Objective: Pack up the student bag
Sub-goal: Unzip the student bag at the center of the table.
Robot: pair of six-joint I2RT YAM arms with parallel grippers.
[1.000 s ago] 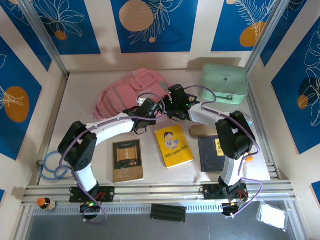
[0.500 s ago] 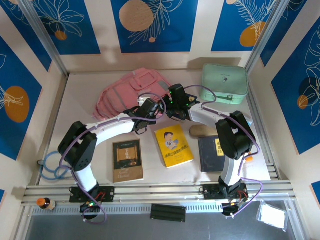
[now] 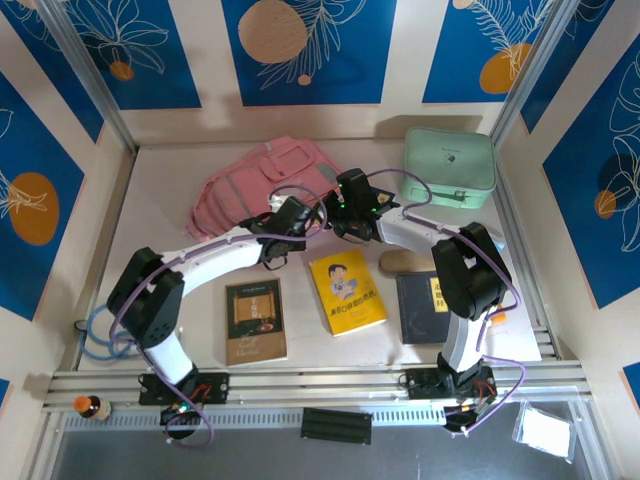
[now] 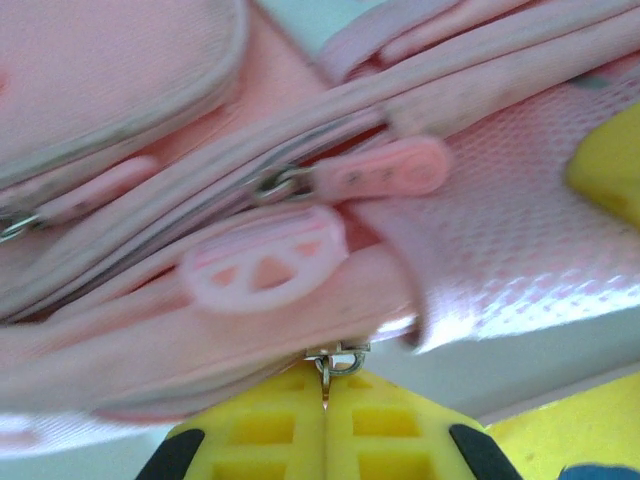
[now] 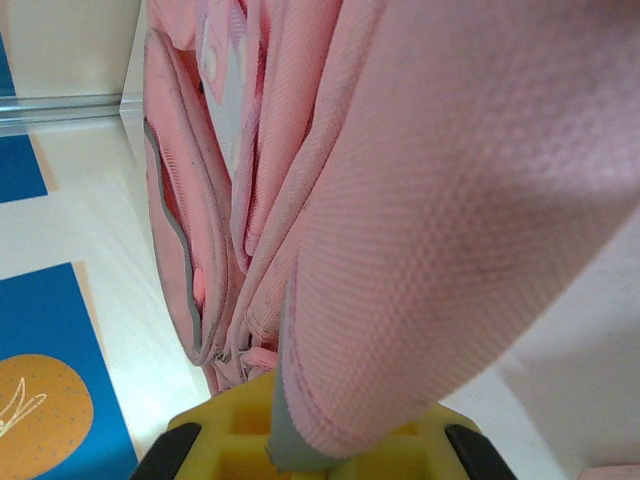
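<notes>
Left gripper [image 4: 326,415] shuts on the zipper ring [image 4: 338,360] of the student bag [image 4: 150,80].
We see its jaws, lately apart, pressed together; right gripper [image 5: 305,450] pinches that bag's fabric; we judge unzipping can start.

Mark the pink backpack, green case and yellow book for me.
pink backpack [image 3: 245,185]: top view, on its front fabric.
green case [image 3: 448,166]: top view, middle of its lid.
yellow book [image 3: 346,292]: top view, middle of its cover.
</notes>
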